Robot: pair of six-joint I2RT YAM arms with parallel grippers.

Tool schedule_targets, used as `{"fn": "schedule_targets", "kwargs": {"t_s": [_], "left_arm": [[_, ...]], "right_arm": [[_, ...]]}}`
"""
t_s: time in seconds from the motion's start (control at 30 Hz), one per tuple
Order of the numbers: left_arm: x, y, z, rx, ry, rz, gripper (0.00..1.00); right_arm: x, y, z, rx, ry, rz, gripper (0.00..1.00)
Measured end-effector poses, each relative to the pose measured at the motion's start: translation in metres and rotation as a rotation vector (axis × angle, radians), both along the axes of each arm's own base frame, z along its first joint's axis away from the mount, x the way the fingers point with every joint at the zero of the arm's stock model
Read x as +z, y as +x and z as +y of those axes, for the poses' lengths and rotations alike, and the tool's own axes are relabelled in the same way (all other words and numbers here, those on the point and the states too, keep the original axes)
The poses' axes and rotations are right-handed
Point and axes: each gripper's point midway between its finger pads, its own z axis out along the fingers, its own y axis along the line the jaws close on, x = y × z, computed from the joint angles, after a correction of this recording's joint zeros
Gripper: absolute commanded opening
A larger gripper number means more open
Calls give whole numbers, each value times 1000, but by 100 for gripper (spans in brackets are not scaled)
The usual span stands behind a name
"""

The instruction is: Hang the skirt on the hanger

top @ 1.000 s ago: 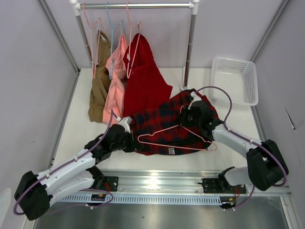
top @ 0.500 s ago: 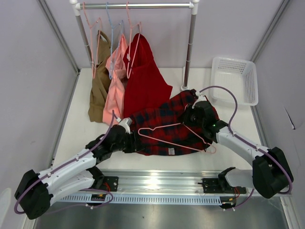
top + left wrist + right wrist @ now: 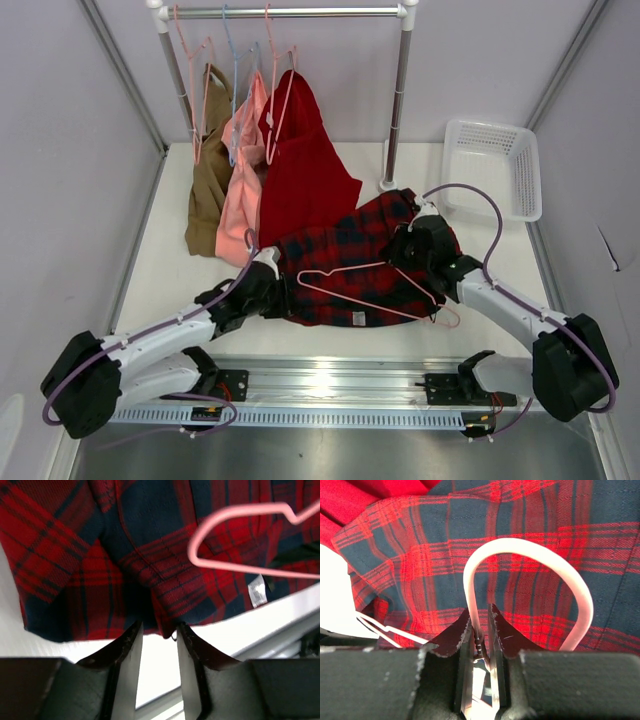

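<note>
At near hem of skirt [image 3: 345,250], showing small white label [image 3: 256,591], print unreadable. Hovering left gripper [image 3: 160,627] released, tips just at that hem. Pinching hanger [image 3: 520,542] hook in right gripper [image 3: 480,612], atop skirt.

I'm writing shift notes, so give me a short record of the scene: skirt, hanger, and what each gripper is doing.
skirt: plaid, spread on the table
hanger: pink wire, over the skirt, right end through the skirt's hanging loop
left gripper: open, tips at the skirt's near hem
right gripper: shut on the hanger at the base of its hook
task: skirt not yet on hanger
</note>
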Motion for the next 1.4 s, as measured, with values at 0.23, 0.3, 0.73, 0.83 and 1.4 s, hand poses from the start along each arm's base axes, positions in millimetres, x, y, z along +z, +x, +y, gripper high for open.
{"fn": "schedule_targets", "kwargs": {"t_s": [0.23, 0.3, 0.73, 0.83, 1.4], "left_arm": [[-16, 8, 6, 41, 63, 7, 16], [-16, 11, 7, 51, 73, 3, 15], [-7, 25, 7, 88, 73, -28, 12], [-6, 26, 7, 90, 70, -32, 12], [-5, 25, 5, 80, 60, -25, 16]], "right_arm": [[3, -6, -10, 1, -8, -24, 0], [3, -9, -11, 10, -11, -30, 0], [-13, -30, -3, 109, -78, -40, 0], [-15, -33, 0, 126, -93, -46, 0], [-34, -34, 2, 132, -192, -34, 0]]}}
